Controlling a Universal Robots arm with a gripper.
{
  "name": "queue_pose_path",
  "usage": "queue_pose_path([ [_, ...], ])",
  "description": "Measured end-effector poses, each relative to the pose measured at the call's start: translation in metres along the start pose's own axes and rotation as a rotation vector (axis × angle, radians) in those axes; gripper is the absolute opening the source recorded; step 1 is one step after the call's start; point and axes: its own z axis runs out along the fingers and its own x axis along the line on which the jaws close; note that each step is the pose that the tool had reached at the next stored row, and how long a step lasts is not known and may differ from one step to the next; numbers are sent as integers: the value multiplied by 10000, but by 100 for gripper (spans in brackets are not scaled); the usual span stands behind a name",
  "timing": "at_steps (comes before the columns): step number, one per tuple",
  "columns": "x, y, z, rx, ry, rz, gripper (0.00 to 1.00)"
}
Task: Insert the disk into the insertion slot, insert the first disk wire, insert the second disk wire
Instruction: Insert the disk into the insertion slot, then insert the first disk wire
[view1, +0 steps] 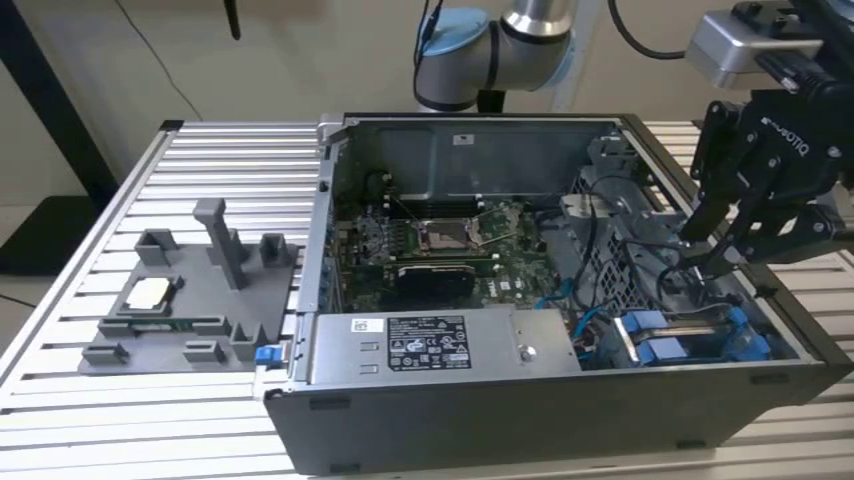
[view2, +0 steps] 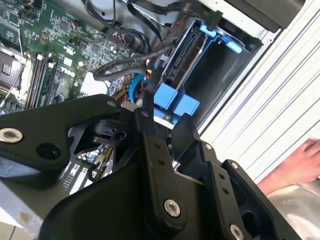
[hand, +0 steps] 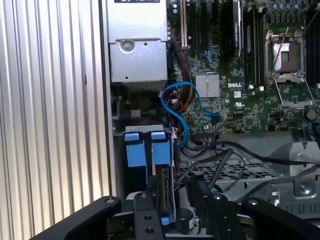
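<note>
Your black gripper hangs just above the blue-framed silver disk in its grey sheet-metal bay; its grip is part open and empty.

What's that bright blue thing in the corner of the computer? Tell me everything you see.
That is the disk, seen mostly as its bright blue plastic carrier, with two squarish tabs side by side. It sits low in the corner of the open computer case at the exterior view's right. Black and blue cables run beside it. The claw hangs just above; whether they touch is unclear.
</note>
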Motion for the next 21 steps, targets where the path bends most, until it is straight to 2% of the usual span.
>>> queue_pose_path([
  [2,-11,1,10,115,-21,-18,42],
  [3,-12,0,15,144,-26,-24,42],
  [13,-33,-5,37,166,-32,-63,42],
  [18,-55,-5,72,274,-47,-96,42],
  [21,-56,-5,73,281,-46,-97,42],
])
